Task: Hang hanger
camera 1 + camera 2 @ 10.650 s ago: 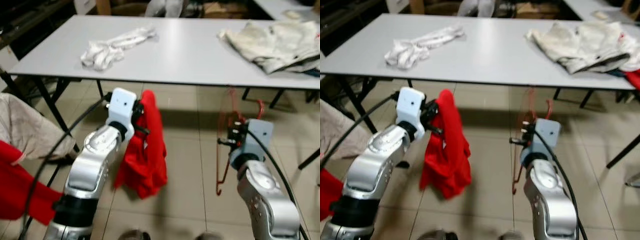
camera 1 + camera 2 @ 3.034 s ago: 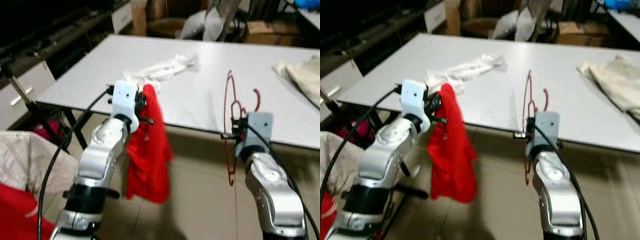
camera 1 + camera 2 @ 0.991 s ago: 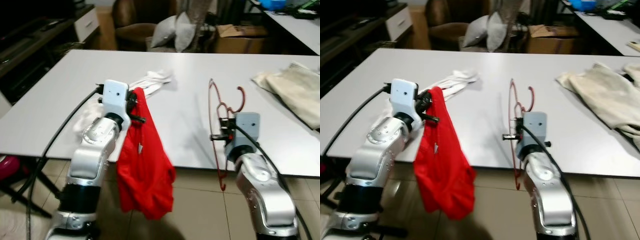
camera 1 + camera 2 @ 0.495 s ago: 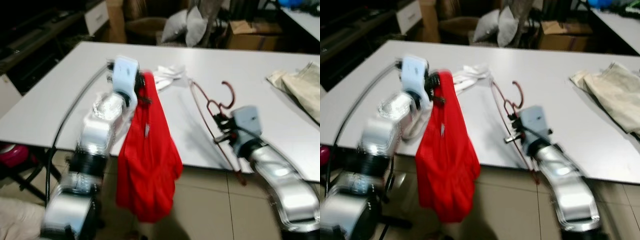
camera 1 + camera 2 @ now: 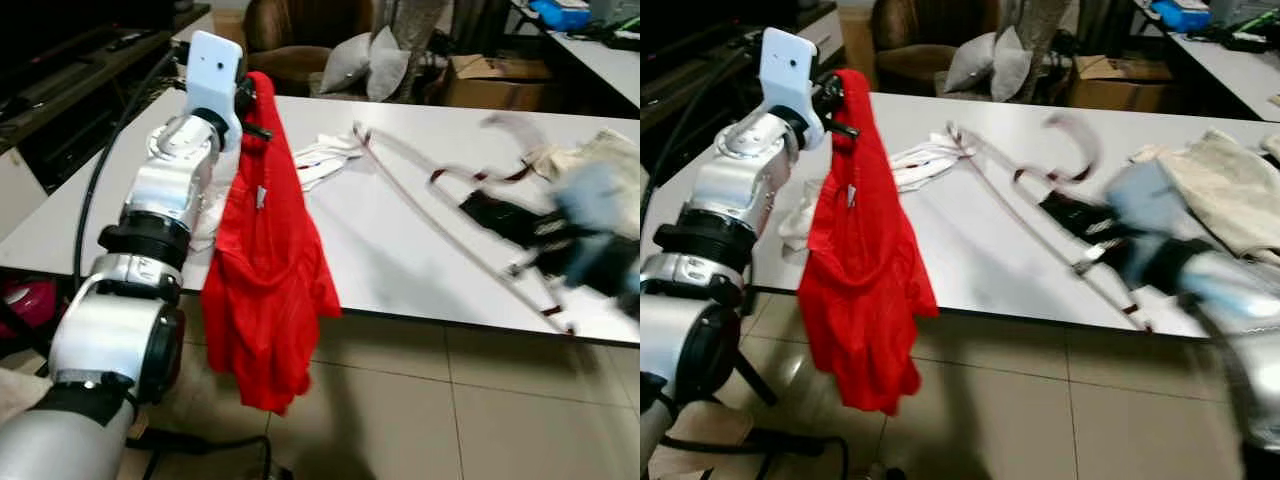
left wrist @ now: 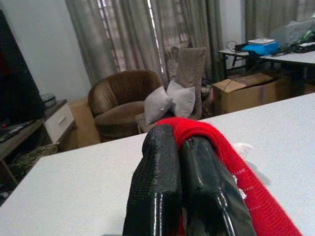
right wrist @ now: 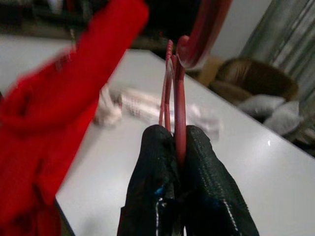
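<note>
I stand at the near edge of a long white table [image 5: 420, 260]. My left gripper [image 6: 189, 189] is raised above the table's near left corner, its two black fingers pressed tight on the top fold of a red garment [image 5: 265, 270]. The garment hangs from that pinch, drapes past the table edge and ends above the tiled floor [image 5: 470, 420].

My right gripper [image 7: 178, 162] is clamped on the red hanger [image 5: 440, 215]. In the right wrist view the thin red wires run up out of the closed fingers. In the head views the right arm is a blur over the table's right half, so its exact pose is hard to read. The hanger lies tilted low across the tabletop. One long arm reaches toward the garment, and the hook [image 5: 1075, 135] points to the far side of the table.

A crumpled white cloth [image 5: 320, 160] lies on the table just behind the garment. A pale heap of clothes [image 5: 600, 150] sits at the table's far right. Beyond the table are a brown armchair [image 6: 123, 105] with grey cushions and a cardboard box [image 5: 495, 80].

I judge the step in hand to be bringing hanger and garment together. The next move calls for steering the hanger's long arm into the garment's opening while my left grip keeps the cloth up and steady. I cannot see an opening from here.
</note>
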